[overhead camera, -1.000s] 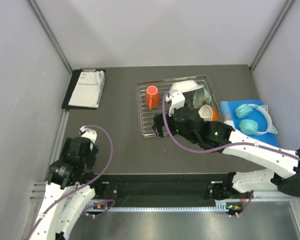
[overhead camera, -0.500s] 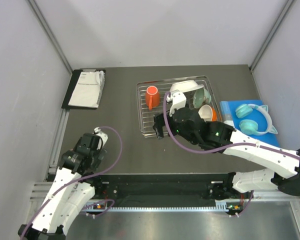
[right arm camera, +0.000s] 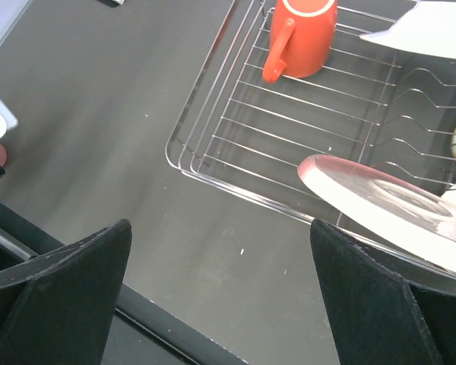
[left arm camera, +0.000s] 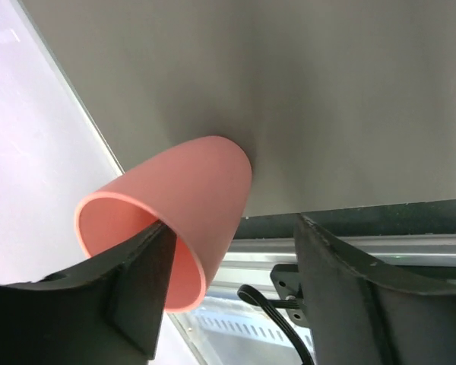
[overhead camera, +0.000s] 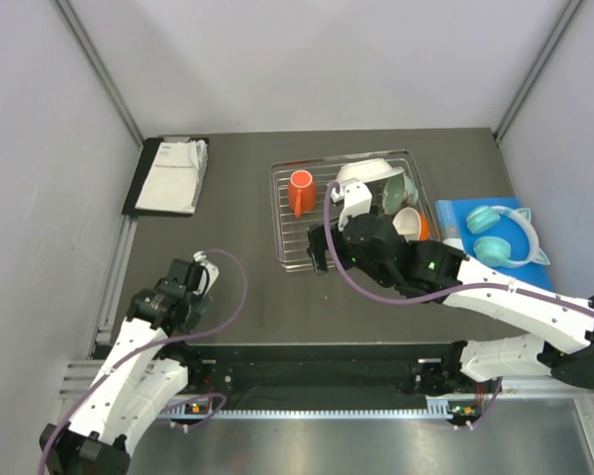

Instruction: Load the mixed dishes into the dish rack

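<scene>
The salmon pink cup (left arm camera: 175,205) stands upright with its base on the dark table near the front left. My left gripper (overhead camera: 200,269) is open; one finger (left arm camera: 140,285) is inside the cup's mouth and the other stands well clear. The cup is hidden in the top view. The dish rack (overhead camera: 279,213) holds an orange mug (overhead camera: 300,192), a white bowl (overhead camera: 368,170), a mint green bowl (overhead camera: 401,190) and a second orange mug (overhead camera: 412,223). The pink-and-cream plate (right arm camera: 384,199) leans in the rack (right arm camera: 184,163). My right gripper (right arm camera: 220,228) is open and empty over the table by the rack's near left corner.
A black tray with white papers (overhead camera: 168,176) lies at the back left. Teal headphones (overhead camera: 505,236) rest on a blue pad (overhead camera: 453,220) right of the rack. The table's black front rail (overhead camera: 317,358) runs along the near edge.
My left arm has unfolded and its gripper has moved right and a little toward the table's middle. My right gripper has barely moved.
</scene>
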Robot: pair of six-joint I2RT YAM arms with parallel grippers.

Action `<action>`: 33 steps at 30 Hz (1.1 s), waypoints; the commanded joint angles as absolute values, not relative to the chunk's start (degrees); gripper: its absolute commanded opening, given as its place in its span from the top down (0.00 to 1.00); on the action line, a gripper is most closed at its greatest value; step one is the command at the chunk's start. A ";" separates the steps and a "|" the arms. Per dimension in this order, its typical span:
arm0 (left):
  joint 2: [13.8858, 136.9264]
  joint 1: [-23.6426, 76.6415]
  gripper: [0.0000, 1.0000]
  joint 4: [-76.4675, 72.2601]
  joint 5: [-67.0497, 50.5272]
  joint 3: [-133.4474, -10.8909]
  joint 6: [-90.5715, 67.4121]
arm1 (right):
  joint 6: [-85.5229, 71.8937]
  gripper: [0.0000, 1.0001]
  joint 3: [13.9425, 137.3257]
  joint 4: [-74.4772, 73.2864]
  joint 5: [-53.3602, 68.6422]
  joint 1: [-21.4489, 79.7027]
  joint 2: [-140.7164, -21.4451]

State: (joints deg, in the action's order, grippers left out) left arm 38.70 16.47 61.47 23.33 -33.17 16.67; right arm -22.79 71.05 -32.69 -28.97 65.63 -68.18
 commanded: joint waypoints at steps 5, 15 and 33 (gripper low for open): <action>41.39 14.59 0.50 57.48 23.12 -31.47 16.79 | -22.94 0.00 70.93 -33.14 -31.90 66.53 -65.04; 47.98 13.80 1.00 54.15 20.56 -31.11 22.22 | -23.29 0.00 67.24 -32.96 -32.52 66.53 -62.75; 56.86 13.80 1.00 23.94 -36.40 -81.39 -6.87 | -25.04 0.00 70.59 -15.25 -12.45 61.62 -55.47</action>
